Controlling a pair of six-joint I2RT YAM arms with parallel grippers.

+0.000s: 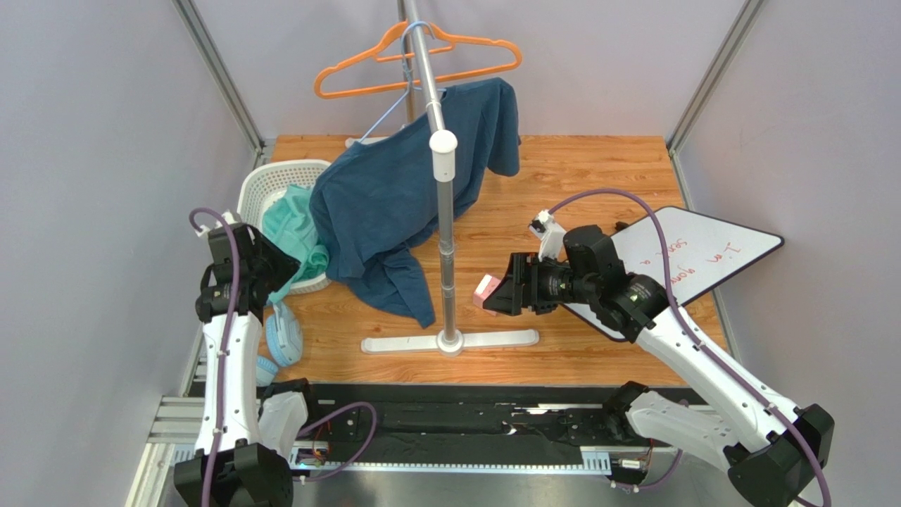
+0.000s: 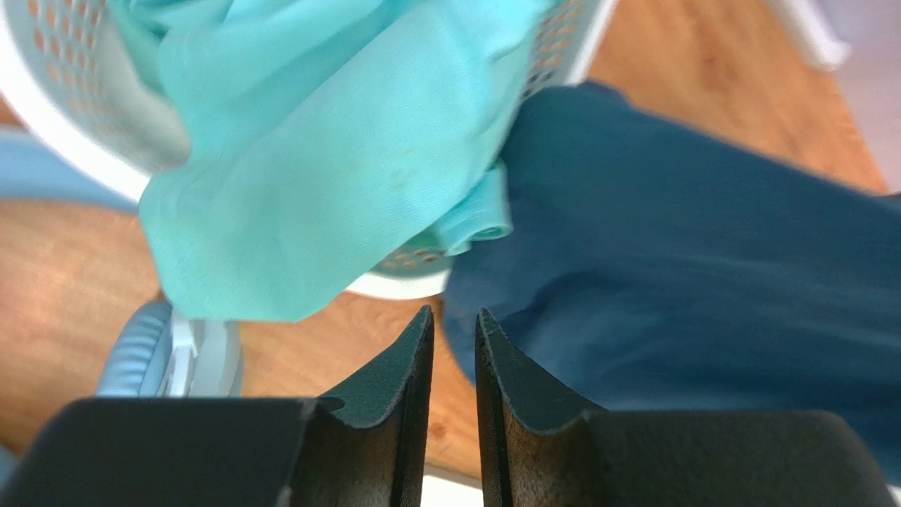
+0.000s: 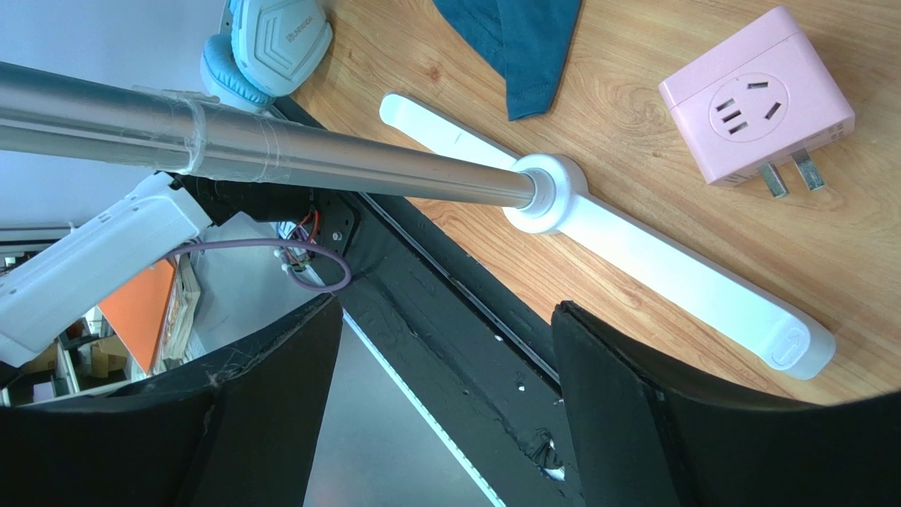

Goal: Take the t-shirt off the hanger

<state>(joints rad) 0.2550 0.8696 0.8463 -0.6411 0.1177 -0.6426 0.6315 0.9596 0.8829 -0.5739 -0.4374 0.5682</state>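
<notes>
A dark blue t-shirt [image 1: 391, 201] hangs on a light blue hanger [image 1: 393, 106] on the rail of a silver rack [image 1: 445, 211]. Its lower part drapes over the basket edge onto the table. It also shows in the left wrist view [image 2: 687, 264] and the right wrist view [image 3: 523, 42]. My left gripper [image 1: 277, 269] is just left of the shirt's lower edge, by the basket. Its jaws [image 2: 455, 317] stand almost shut with a thin gap and hold nothing. My right gripper [image 1: 499, 296] is open and empty [image 3: 444, 317], low on the right of the rack pole.
An empty orange hanger [image 1: 370, 69] hangs on the rail. A white basket [image 1: 270, 185] holds a light teal cloth [image 1: 291, 227]. Blue headphones [image 1: 282, 338] lie at front left. A pink plug adapter [image 3: 756, 100] sits by the rack's white base [image 1: 486, 340]. A whiteboard [image 1: 698, 254] lies at the right.
</notes>
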